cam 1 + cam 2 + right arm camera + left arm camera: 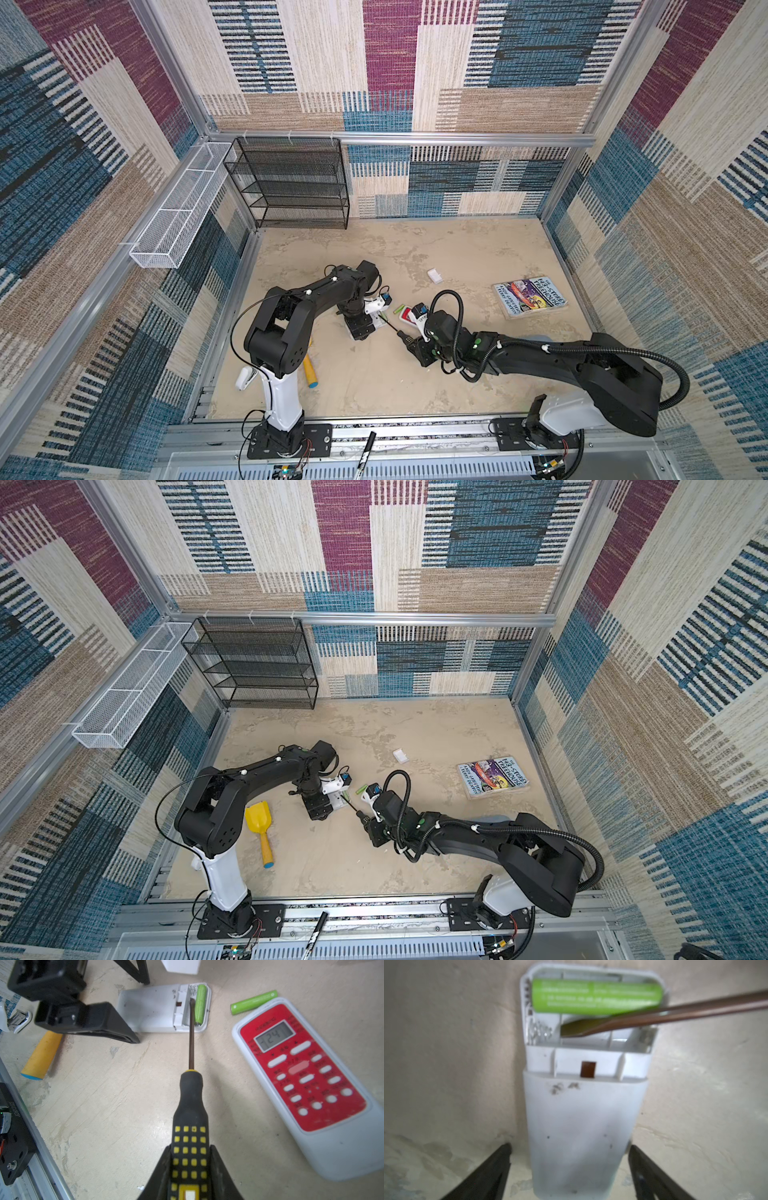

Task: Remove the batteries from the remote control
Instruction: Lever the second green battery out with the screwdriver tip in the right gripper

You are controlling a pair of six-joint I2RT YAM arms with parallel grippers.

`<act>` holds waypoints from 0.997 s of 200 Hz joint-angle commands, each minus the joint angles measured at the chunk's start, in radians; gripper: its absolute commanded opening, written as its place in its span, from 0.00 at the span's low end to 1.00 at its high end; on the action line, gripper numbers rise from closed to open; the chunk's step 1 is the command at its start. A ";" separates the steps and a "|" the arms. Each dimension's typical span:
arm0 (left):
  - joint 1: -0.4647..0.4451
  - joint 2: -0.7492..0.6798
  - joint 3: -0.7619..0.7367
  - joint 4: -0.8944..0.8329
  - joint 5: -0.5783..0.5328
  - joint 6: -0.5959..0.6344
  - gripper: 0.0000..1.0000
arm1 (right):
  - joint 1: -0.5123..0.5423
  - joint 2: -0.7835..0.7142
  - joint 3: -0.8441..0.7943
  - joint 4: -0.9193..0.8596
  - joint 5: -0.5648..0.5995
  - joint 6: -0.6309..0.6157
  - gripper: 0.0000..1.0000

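Observation:
A white remote control [583, 1126] lies face down on the floor with its battery bay uncovered. One bright green battery [596, 997] sits in the bay's far slot; the near slot holds only the screwdriver's flat tip [591, 1028]. My left gripper [570, 1148] straddles the remote's lower body, open, with floor showing beside each finger. My right gripper [191, 1150] is shut on the black-and-yellow screwdriver handle [190, 1105], whose shaft reaches into the bay beside the battery [200, 1003]. A second green battery [253, 1001] lies loose on the floor.
A red-faced remote [301, 1076] lies face up right beside the loose battery. A yellow scoop [259, 825] lies near the left arm's base. A white cover piece [434, 275] and a book [530, 296] lie farther right. A black mesh rack [291, 187] stands at the back wall.

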 commanded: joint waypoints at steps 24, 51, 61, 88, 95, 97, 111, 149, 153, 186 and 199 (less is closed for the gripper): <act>0.000 -0.031 -0.021 0.008 0.017 0.022 0.99 | -0.001 -0.009 0.008 -0.016 0.015 0.008 0.00; 0.003 -0.041 -0.050 0.023 0.037 0.097 0.99 | -0.001 -0.016 0.001 -0.008 0.020 0.006 0.00; 0.005 -0.041 -0.059 0.023 0.030 0.116 0.99 | -0.001 -0.020 -0.001 -0.007 0.023 0.006 0.00; 0.019 -0.057 -0.086 0.019 0.054 0.144 0.99 | -0.004 -0.015 0.006 -0.006 0.024 -0.002 0.00; 0.024 -0.061 -0.093 0.023 0.064 0.144 0.99 | -0.005 -0.011 0.008 -0.006 0.024 -0.002 0.00; 0.025 -0.062 -0.095 0.025 0.065 0.144 0.99 | -0.006 -0.010 0.008 -0.006 0.023 -0.003 0.00; 0.034 -0.066 -0.104 0.027 0.084 0.140 0.98 | -0.007 -0.002 0.017 -0.012 0.026 -0.006 0.00; 0.039 -0.053 -0.116 0.030 0.106 0.127 0.90 | -0.017 0.001 0.046 -0.038 0.042 -0.026 0.00; 0.039 -0.049 -0.115 0.030 0.106 0.124 0.87 | -0.018 0.002 0.051 -0.041 0.042 -0.031 0.00; 0.039 -0.030 -0.114 0.043 0.096 0.091 0.79 | -0.019 0.012 0.083 -0.063 0.042 -0.055 0.00; 0.039 -0.034 -0.119 0.051 0.088 0.081 0.77 | -0.020 0.013 0.089 -0.068 0.040 -0.059 0.00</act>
